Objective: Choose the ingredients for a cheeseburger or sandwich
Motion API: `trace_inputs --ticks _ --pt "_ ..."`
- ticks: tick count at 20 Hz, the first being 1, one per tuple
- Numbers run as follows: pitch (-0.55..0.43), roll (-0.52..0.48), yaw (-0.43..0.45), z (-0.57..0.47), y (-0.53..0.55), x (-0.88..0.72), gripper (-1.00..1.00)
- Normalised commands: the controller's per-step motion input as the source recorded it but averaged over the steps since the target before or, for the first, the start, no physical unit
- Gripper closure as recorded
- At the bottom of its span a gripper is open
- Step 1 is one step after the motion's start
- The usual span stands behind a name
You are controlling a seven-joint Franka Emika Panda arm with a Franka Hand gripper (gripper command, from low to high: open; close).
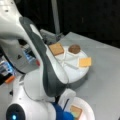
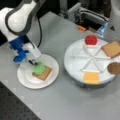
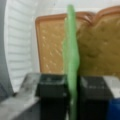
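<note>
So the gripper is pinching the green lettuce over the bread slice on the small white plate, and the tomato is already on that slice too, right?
Not quite. The tomato is not on the slice; a front view shows it in a compartment of the divided tray. The rest holds: the gripper pinches the lettuce over the bread slice on the small white plate, as the wrist view shows.

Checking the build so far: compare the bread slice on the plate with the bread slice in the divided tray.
The bread slice on the plate lies under the green lettuce, which the gripper pinches edge-on; the bread slice in the tray is bare. The first rests on the round white plate, the second in a compartment of the divided tray. Both are square and toast-brown.
</note>
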Motion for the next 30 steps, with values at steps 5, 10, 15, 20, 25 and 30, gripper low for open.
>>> trace_inputs --ticks 5,10,15,20,25,30 --pt "-0.157 -0.346 0.017 -0.06 0.3 -0.29 -1.0" --pt "-0.167 -0.358 0.017 -0.07 0.29 -0.31 -1.0" --pt "-0.162 -0.346 0.034 -0.01 0.27 -0.33 -1.0" --pt "-0.155 -0.339 0.036 0.02 0.25 -0.32 -1.0" --pt "-0.138 -0.343 0.027 0.05 0.28 -0.33 -1.0" --pt "-0.088 -0.407 -0.041 0.09 0.34 -0.36 -1.0"
